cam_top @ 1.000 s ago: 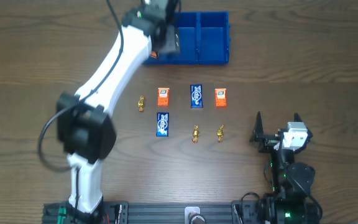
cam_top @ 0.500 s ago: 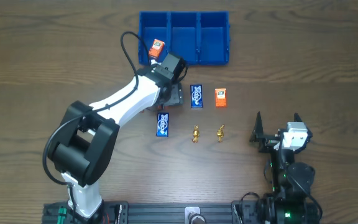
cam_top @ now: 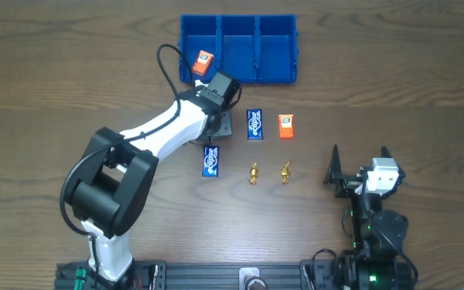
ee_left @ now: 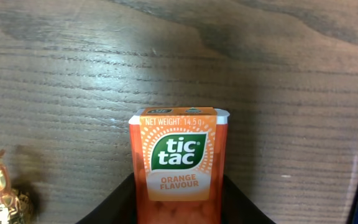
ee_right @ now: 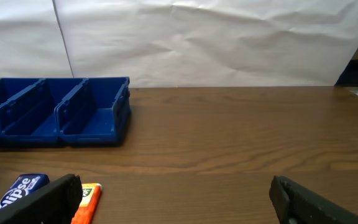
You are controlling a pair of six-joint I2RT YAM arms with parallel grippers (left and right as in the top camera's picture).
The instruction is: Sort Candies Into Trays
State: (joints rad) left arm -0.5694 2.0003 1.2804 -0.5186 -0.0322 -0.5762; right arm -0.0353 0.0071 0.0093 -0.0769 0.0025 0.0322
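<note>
Top view: a wooden table [cam_top: 425, 80] is seen from above, with a blue three-compartment tray [cam_top: 256, 79] set at its far side. One orange candy box [cam_top: 204, 62] is lodged, tilted, in the tray's left compartment. The left gripper [cam_top: 218, 122] is positioned just in front of the tray, over a second orange box [ee_left: 180, 165]. In the left wrist view that box is shown lying flat on the wood right at the gripper's mouth; it is clamped between the fingers. A gold-wrapped candy [ee_left: 2, 200] is seen near it. Also laid out on the table are a third orange box [cam_top: 286, 126], a blue pack [cam_top: 254, 124], a nearer blue pack [cam_top: 210, 160], and two gold candies [cam_top: 254, 173] side by side. The right gripper [cam_top: 360, 155] is held spread wide with nothing in it, well apart from the candies.
</note>
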